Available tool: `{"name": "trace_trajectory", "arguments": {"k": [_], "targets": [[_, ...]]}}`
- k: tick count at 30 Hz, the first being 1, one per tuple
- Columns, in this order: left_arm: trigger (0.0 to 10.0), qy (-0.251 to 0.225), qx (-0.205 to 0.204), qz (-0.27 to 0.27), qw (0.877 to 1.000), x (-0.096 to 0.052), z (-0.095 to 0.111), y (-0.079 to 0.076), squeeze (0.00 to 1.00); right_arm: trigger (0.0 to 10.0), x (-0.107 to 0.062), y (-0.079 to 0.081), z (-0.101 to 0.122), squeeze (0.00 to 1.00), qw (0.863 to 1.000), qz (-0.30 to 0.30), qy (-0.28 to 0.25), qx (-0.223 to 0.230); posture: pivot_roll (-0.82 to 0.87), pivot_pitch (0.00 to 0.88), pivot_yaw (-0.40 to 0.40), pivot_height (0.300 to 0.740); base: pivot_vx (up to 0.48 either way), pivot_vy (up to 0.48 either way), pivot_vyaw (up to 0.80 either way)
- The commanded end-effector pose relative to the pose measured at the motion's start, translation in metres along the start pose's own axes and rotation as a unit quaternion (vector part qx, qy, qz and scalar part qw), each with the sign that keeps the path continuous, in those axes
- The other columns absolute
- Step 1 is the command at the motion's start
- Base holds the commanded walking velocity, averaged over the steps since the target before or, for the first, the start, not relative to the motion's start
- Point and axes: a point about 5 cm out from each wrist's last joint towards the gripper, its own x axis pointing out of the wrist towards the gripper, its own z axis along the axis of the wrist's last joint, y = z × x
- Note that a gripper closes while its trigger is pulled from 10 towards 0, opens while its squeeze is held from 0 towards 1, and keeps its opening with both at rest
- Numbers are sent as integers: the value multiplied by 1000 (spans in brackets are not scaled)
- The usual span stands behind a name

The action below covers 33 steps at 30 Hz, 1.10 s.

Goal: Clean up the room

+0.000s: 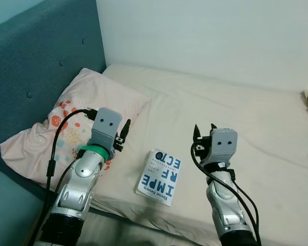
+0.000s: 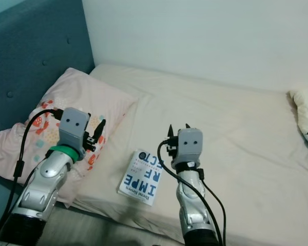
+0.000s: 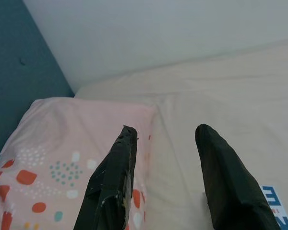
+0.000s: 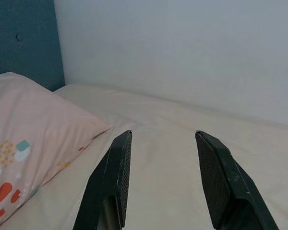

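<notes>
- Book (image 1: 159, 177) lies flat on the bed (image 1: 236, 118), near its front edge, between both arms.
- Left gripper (image 3: 165, 139) hovers over the pillow (image 1: 66, 123), fingers apart, holding nothing.
- Right gripper (image 4: 161, 141) hovers just right of the book, likewise spread and holding nothing.

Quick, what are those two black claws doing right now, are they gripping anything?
Left gripper: open, holding nothing, above the pink patterned pillow.
Right gripper: open, holding nothing, above the cream bed sheet.

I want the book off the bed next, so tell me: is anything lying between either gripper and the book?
Nothing visible does. The book lies flat on the bare sheet near the bed's front edge, between the two arms. The left gripper hovers open beside the pillow, the right gripper open on the book's other side; only open sheet separates them.
</notes>
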Motion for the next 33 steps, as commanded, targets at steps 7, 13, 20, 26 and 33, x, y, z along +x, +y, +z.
{"name": "trace_trajectory", "arguments": {"k": [7, 13, 20, 26, 33], "targets": [[10000, 0, -7, -25, 1000, -1, -4, -6, 0, 10000, -2, 2, -5, 0, 1000, -3, 15, 11, -36, 10, 39, 740, 0, -179, -457], [10000, -2, -7, -32, 999, 0, -4, -6, 0, 10000, 0, 1, -6, 0, 1000, -7, 18, 10, -35, 6, 40, 740, 0, -373, -761], [10000, -4, -7, -32, 999, 0, -4, -5, 0, 10000, 0, 1, -7, 0, 1000, -8, 20, 8, -34, 2, 42, 740, 0, -346, -138], [10000, -2, -6, -32, 999, 0, -4, -5, 0, 10000, -1, 1, -8, 0, 1000, -8, 20, 7, -34, 0, 42, 740, 0, -313, 0], [10000, -1, -7, -35, 999, 0, -4, -5, 0, 10000, -1, 1, -9, 0, 1000, -6, 22, 7, -33, 1, 42, 740, 0, -330, 0]]}}
